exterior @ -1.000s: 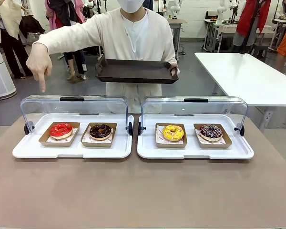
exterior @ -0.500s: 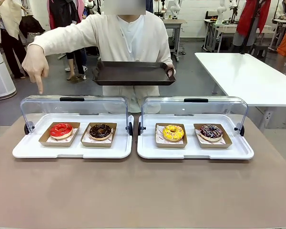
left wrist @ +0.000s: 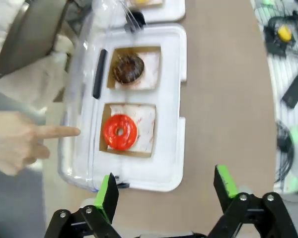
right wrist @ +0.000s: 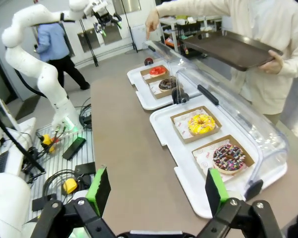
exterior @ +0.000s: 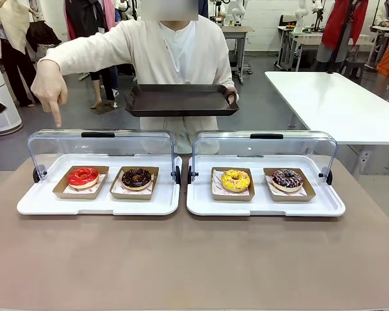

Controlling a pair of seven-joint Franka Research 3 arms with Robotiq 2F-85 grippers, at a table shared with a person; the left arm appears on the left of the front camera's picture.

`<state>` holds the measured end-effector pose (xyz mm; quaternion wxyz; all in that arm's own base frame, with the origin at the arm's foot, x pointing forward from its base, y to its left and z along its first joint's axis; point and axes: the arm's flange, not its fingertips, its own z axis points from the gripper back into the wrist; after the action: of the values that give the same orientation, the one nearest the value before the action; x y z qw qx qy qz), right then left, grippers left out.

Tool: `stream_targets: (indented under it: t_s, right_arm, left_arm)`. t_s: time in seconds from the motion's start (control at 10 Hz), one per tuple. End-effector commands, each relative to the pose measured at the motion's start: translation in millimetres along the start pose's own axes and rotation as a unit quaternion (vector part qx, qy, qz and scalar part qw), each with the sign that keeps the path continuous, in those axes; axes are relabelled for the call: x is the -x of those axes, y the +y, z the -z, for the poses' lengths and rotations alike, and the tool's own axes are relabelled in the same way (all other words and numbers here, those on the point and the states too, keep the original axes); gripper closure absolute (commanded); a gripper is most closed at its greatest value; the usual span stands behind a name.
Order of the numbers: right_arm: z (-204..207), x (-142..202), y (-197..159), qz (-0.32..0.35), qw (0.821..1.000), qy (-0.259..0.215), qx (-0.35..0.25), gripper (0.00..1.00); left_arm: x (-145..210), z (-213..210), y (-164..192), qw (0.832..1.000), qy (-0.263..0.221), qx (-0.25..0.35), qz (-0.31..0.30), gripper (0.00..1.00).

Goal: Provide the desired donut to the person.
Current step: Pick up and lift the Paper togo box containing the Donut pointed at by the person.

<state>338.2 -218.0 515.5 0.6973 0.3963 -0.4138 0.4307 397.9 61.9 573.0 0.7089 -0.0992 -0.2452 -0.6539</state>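
Off the bench's left end, your left gripper (left wrist: 166,184) hangs high beyond the short side of a white plastic tray with a clear raised lid (exterior: 26,204), fingers spread wide and grasping nothing. Above that tray's far left corner the person's hand (exterior: 50,87) points its index finger down toward the red-glazed ring donut (exterior: 83,176). That donut sits in a brown card holder in the tray's left half, with a chocolate-glazed donut (exterior: 137,178) in its own holder just beside it. Behind the middle of the bench's far edge, the person in the cream cardigan (exterior: 175,52) holds a dark rectangular serving tray (exterior: 181,100) level. Toward the right end, a second white lidded tray (exterior: 330,206) carries a yellow-iced donut (exterior: 235,180) and a dark sprinkled donut (exterior: 287,179). Your right gripper (right wrist: 157,188) is likewise released and empty.
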Motion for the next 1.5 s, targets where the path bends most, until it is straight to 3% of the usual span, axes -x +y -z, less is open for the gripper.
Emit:
stream_targets:
  t_s: [0.0, 0.2, 0.8, 1.0, 1.2, 1.3, 1.4]
  right_arm:
    - [-1, -1, 0, -0.001, 1.000, -0.005, 0.000, 0.00]
    - [-1, -1, 0, -0.001, 1.000, -0.005, 0.000, 0.00]
    - [-1, -1, 0, -0.001, 1.000, -0.005, 0.000, 0.00]
    - [-1, -1, 0, -0.001, 1.000, -0.005, 0.000, 0.00]
    - [-1, -1, 0, -0.001, 1.000, -0.005, 0.000, 0.00]
    - [-1, -1, 0, -0.001, 1.000, -0.005, 0.000, 0.00]
    - [-1, -1, 0, -0.001, 1.000, -0.005, 0.000, 0.00]
  left_arm:
    - [-15, 40, -14, 0.994, 0.102, -0.010, 0.030, 0.00]
    - [-24, 91, -18, 0.985, 0.164, 0.007, 0.054, 0.00]
    - [-5, 216, -39, 0.966, 0.248, 0.026, 0.063, 0.00]
    - [-4, 226, -36, 0.966, 0.250, 0.013, 0.071, 0.00]
    - [-5, 206, -31, 0.976, 0.204, 0.016, 0.072, 0.00]
    - [-4, 225, -34, 0.968, 0.238, 0.023, 0.075, 0.00]
    - [-4, 225, -34, 0.968, 0.238, 0.023, 0.075, 0.00]
